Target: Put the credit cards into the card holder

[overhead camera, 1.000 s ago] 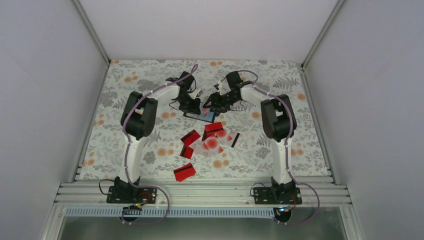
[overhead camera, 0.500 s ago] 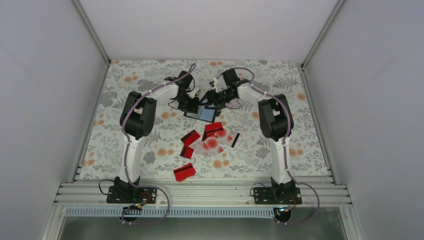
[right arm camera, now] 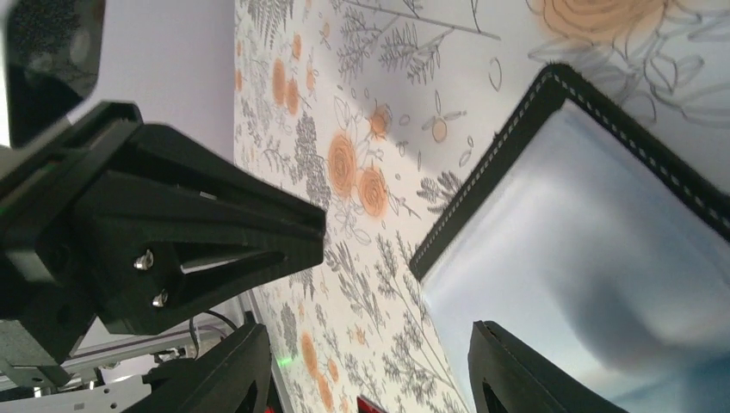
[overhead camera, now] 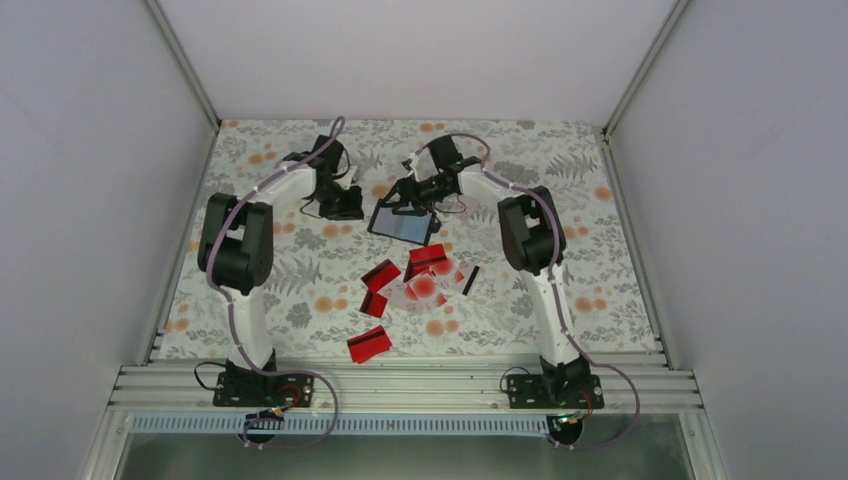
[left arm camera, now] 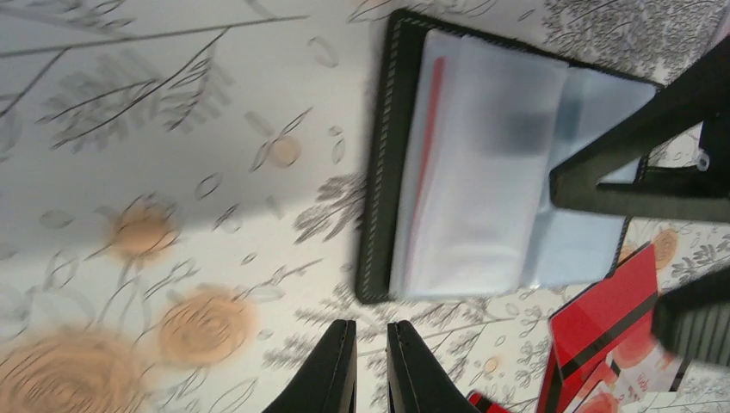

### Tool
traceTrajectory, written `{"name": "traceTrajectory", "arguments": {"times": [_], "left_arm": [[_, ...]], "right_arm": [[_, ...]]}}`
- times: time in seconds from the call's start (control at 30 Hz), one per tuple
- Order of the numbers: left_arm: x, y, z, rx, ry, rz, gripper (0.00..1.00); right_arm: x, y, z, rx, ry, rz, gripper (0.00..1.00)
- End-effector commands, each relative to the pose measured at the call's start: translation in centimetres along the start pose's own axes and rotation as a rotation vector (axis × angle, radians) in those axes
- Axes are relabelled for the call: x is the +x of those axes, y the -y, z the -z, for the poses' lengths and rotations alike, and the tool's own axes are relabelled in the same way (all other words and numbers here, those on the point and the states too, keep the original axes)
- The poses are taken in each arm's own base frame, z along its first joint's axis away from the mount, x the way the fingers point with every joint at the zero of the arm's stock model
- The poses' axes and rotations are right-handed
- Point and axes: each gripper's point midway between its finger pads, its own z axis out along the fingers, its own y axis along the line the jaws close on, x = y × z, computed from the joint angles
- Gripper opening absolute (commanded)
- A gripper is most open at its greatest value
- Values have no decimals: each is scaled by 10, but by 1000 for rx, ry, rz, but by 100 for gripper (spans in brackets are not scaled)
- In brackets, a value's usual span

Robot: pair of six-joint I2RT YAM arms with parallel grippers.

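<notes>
Change of state: the left arm has swung away toward the upper left of the top view, and the left gripper [overhead camera: 342, 203] no longer stands at the card holder [overhead camera: 405, 226]; it is now well clear of the holder's left edge. Its fingers are almost together with only a thin slit between them, and nothing is held. The right gripper [overhead camera: 402, 196] has moved left to the holder's upper edge. Its jaws stand apart; one finger lies across the clear pockets, but no grip on the holder or on a card is visible. Consequence, as a judgement: the holder is left spread for loading, and the left arm is free to fetch a card. The holder lies flat and open on the table [overhead camera: 560, 290], just above centre of the top view, pockets facing up. Its long axis runs roughly left to right, the right end slightly lower. The credit cards [overhead camera: 425, 283] lie in a loose cluster just below it; one red card [overhead camera: 369, 345] lies apart, lower left.
</notes>
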Motion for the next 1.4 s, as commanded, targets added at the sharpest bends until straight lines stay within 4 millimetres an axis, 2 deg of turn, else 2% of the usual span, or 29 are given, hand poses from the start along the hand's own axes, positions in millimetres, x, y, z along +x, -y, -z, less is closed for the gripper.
{"name": "traceTrajectory", "arguments": {"times": [0.0, 0.17, 0.3, 0.47, 0.57, 0.6, 0.73, 0.8, 0.93, 1.03, 1.17, 1.3, 1.37], "left_arm": [[8, -13, 16, -32, 39, 29, 12], [16, -7, 36, -15, 91, -6, 12], [23, -2, 53, -12, 132, -43, 17], [43, 13, 68, 62, 153, -121, 26], [62, 23, 72, 88, 154, -193, 41], [67, 25, 74, 86, 159, -217, 45], [86, 34, 76, 66, 165, -279, 59], [97, 42, 74, 52, 159, -324, 65], [116, 62, 70, 35, 148, -392, 70], [122, 66, 69, 41, 162, -376, 70], [129, 65, 70, 40, 186, -327, 70], [138, 59, 70, 16, 203, -260, 70], [141, 55, 73, -1, 206, -217, 70]], "right_arm": [[-13, -20, -3, -65, 1, 48, 59], [-21, -37, 11, 0, 41, 119, 59], [-12, -45, 33, 107, 86, 181, 59], [21, -52, 64, 222, 138, 219, 59], [42, -47, 80, 295, 176, 209, 59], [53, -40, 83, 326, 182, 189, 59], [72, -37, 112, 429, 299, 176, 60], [77, -48, 134, 471, 391, 201, 61], [93, -59, 158, 511, 475, 247, 69], [102, -55, 167, 563, 470, 261, 76], [119, -41, 167, 637, 406, 246, 81], [146, -27, 154, 755, 317, 248, 83], [158, -26, 145, 802, 289, 270, 84]]}}
